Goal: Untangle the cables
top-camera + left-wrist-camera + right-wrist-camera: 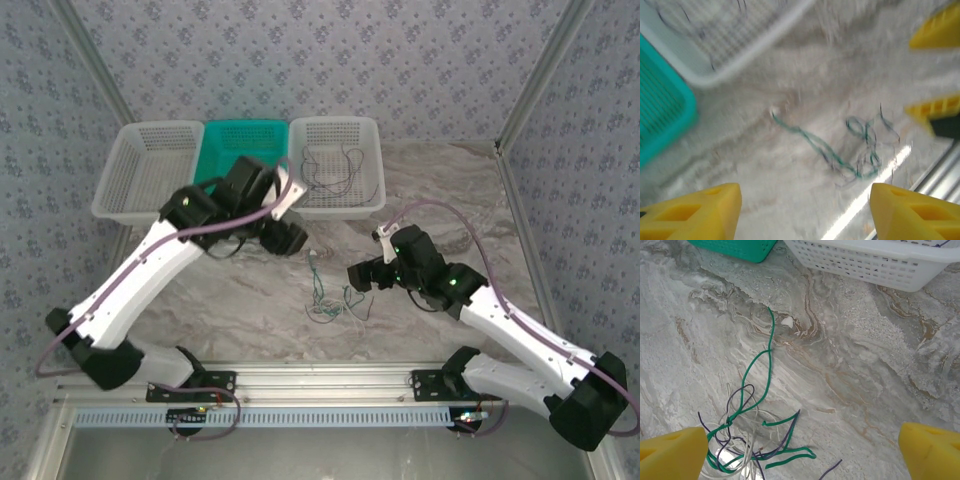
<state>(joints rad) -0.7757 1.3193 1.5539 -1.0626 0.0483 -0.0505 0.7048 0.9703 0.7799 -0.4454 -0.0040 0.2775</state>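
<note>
The table [865,365] presented a marble-patterned surface with a faint sheen. The white basket [865,262] and the teal basket [740,247] were perforated moulded plastic; the cables [771,335] carried smooth, plastic-looking insulation.

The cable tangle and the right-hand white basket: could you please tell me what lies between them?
Bare marbled table, apart from one green cable reaching out of the tangle toward the basket; the right wrist view shows it.
</note>
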